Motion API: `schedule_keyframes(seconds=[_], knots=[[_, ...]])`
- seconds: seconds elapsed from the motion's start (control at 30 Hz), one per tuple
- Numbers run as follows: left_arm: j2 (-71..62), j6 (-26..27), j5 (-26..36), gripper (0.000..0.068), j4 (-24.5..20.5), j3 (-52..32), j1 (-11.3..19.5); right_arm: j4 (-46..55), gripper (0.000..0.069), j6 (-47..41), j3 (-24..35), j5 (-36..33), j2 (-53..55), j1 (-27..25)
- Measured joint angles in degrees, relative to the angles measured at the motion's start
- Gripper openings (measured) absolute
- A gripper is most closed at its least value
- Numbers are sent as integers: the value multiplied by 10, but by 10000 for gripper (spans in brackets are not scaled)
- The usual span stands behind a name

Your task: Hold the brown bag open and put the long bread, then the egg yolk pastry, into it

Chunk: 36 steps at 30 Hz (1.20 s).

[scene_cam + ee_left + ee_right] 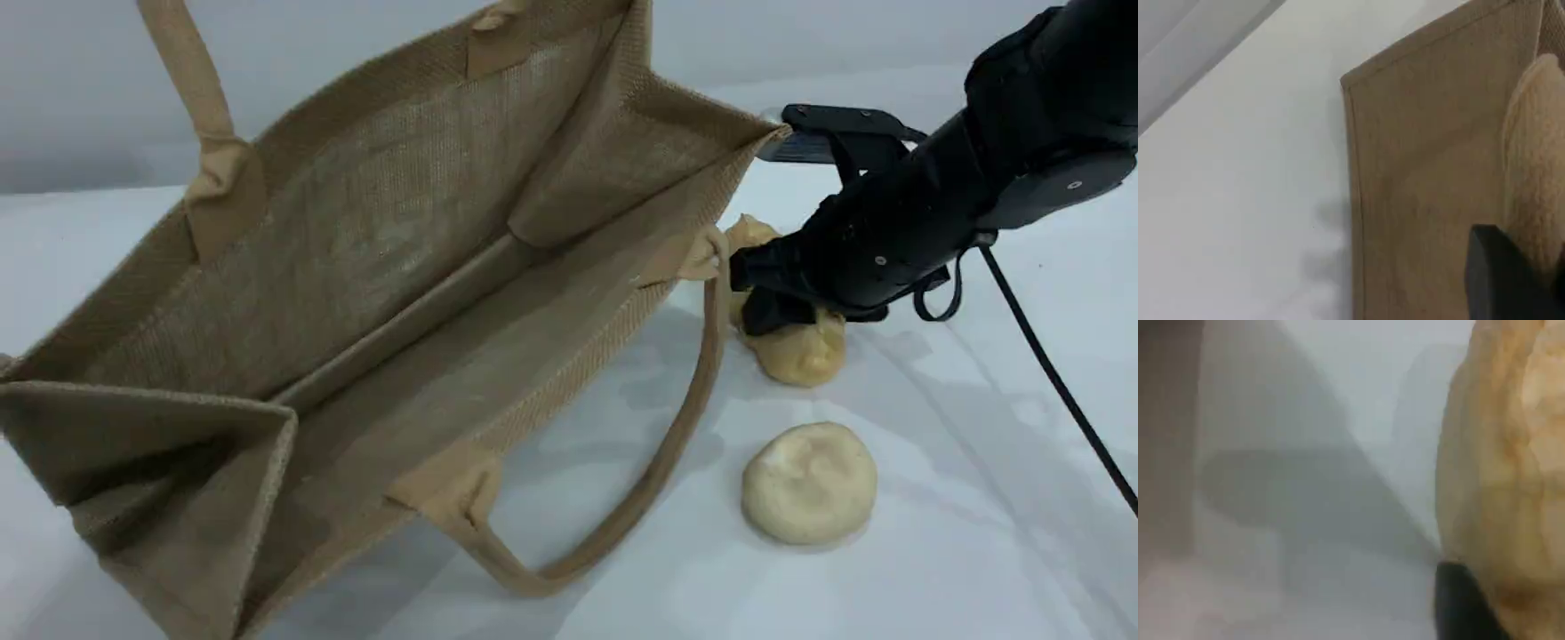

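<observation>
Left wrist view alone shows fingers (1501, 280) touching bag handle (1531, 167).

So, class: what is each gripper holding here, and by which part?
The right gripper is closing around the middle of the long bread. The left gripper is shut on the brown bag's padded handle.

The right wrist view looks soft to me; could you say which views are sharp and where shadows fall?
Right wrist view: blurred, long bread too close. Left wrist view: soft, brown bag hazy. Scene view: sharpest, faint bag shadow on table.
</observation>
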<state>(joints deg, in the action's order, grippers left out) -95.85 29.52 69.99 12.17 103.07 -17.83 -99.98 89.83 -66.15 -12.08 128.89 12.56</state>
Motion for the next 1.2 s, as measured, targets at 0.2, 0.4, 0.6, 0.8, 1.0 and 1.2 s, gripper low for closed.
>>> schedule_keyframes(seconds=[0.2, 0.4, 0.6, 0.8, 1.0, 1.2], knots=[[0, 0, 0, 78, 0, 0, 0, 0, 162, 1, 1, 62, -52, -1], [0, 0, 0, 78, 0, 0, 0, 3, 152, 1, 22, 177, -146, -24], [0, 0, -1, 78, 1, 0, 0, -1, 148, 1, 99, 168, -268, -36], [0, 0, -1, 78, 2, 0, 0, 3, 138, 1, 224, 20, -417, -34], [0, 0, -1, 78, 2, 0, 0, 5, 136, -48, 310, -168, -533, -30], [2, 0, -1, 78, 3, 0, 0, 41, 132, -133, 311, -257, -541, 31]])
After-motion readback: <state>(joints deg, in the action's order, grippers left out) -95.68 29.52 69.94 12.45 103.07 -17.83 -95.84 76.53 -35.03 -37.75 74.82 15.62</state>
